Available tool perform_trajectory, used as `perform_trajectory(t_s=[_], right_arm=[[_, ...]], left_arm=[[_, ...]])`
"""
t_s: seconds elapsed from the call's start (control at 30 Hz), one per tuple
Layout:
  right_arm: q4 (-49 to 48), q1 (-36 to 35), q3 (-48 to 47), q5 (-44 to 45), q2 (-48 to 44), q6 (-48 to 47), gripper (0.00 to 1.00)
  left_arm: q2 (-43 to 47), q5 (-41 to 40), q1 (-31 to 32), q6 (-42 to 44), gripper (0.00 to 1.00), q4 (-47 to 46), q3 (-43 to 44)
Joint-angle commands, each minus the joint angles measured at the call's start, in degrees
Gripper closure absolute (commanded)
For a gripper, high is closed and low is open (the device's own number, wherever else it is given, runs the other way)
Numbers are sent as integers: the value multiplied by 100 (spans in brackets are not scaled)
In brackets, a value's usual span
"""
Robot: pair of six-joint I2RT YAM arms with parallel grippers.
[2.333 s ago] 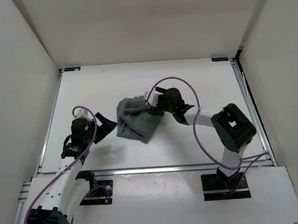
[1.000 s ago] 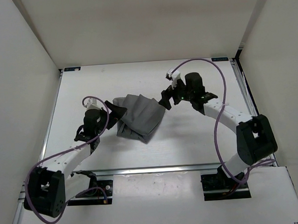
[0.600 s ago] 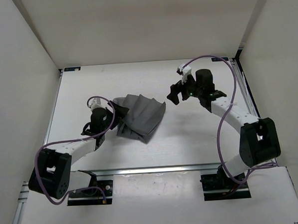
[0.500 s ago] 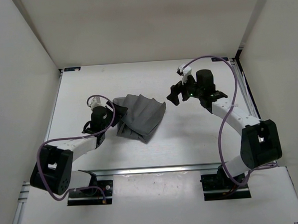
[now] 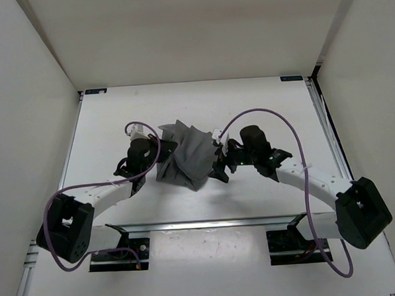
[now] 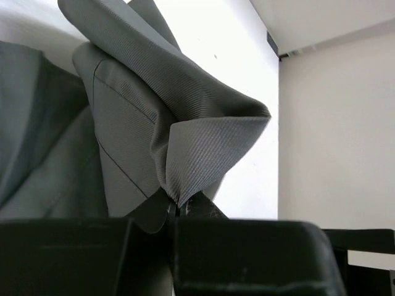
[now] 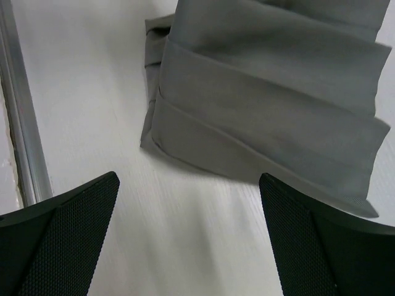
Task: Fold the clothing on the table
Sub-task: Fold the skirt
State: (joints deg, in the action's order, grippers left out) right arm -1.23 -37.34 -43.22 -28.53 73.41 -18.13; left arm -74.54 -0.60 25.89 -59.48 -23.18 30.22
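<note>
Bunched clothing at middle of table, well off rails; left claw clamped on fold, right claw wide apart at its right edge.

Soft, even overhead light fills the top view, so the white desk reads bright with little glare, and only a short shadow hugs the near edge of the clothing. In the left wrist view the fabric's ribbing is crisp, the left tool is a dark, featureless mass along the bottom, and the desk behind is blown out. The right wrist view is softer, but with the fingers of the right tool sharp in the lower corners.
</note>
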Motion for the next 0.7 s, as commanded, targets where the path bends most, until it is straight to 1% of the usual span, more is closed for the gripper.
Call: perform_trajectory(t_s=[0.0, 0.03, 0.1, 0.13, 0.2, 0.23, 0.33, 0.37, 0.43, 0.57, 0.63, 0.67], right_arm=[[-667, -368, 147, 225, -265, 169, 0], [-807, -605, 313, 460, -344, 274, 1], [-1393, -809, 629, 996, -476, 720, 1], [-1536, -958, 700, 1156, -546, 775, 1], [-2080, -1212, 832, 1743, -468, 1012, 0], [-2196, -1397, 816, 1903, -381, 1057, 1], [-2337, -1758, 710, 3034, 67, 1460, 0], [-2381, -1855, 675, 3160, 243, 1488, 2], [-2836, -2013, 719, 3800, 577, 1462, 4], [-3163, -2434, 490, 4557, 1184, 1444, 12], [-3286, -2576, 350, 5092, 1491, 1435, 14], [-3287, -2541, 341, 5121, 1536, 1453, 14]], left_arm=[[431, -194, 197, -169, 100, 147, 37], [519, -247, 215, -238, 100, 138, -24], [616, -352, 250, -266, 100, 138, -112], [660, -362, 285, -309, 100, 164, -130], [704, -423, 311, -335, 100, 121, -165], [678, -484, 329, -336, 100, 121, -165], [564, -424, 294, -362, 100, 199, -60], [494, -406, 294, -388, 100, 313, 27], [433, -310, 276, -362, 100, 349, 142], [344, -213, 198, -336, 100, 305, 212], [353, -160, 189, -292, 100, 261, 230], [388, -160, 162, -301, 100, 270, 213]])
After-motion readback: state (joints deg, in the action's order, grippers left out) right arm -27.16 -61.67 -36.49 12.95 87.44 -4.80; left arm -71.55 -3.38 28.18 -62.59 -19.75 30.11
